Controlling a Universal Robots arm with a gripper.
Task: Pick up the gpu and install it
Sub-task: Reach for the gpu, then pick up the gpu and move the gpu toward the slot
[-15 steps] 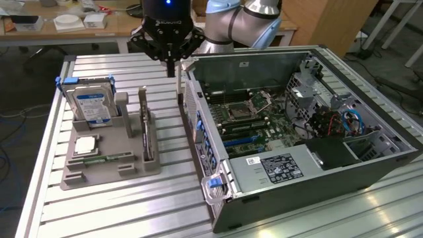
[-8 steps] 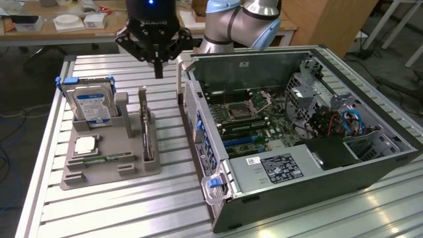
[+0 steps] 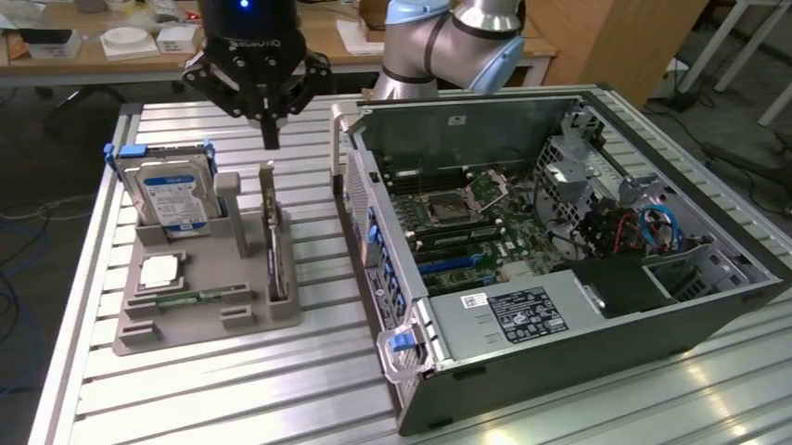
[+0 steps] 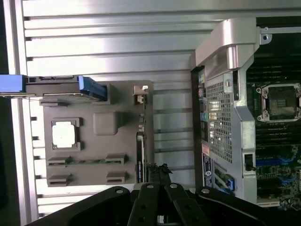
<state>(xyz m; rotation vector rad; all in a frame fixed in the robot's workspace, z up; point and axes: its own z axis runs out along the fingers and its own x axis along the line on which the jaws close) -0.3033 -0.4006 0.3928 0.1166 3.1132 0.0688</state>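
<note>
While hovering over the gpu [image 3: 271, 232], stood on edge in the holder [image 3: 180, 329] at the exterior view's left of the PC case [image 3: 619, 357], got the tool [image 3: 270, 141] pinched together, empty; probably light, stiff, fragile, so grab along top edge.

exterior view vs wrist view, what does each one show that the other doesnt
Exterior view: the arm, the blue label on the hard drive, and the power supply and red and blue cables inside the case.
Wrist view: a straight-down look along the thin top edge of the gpu, with the shut gripper just beside one end.
Both: gpu, gripper, hard drive, holder tray, processor chip, case.
</note>
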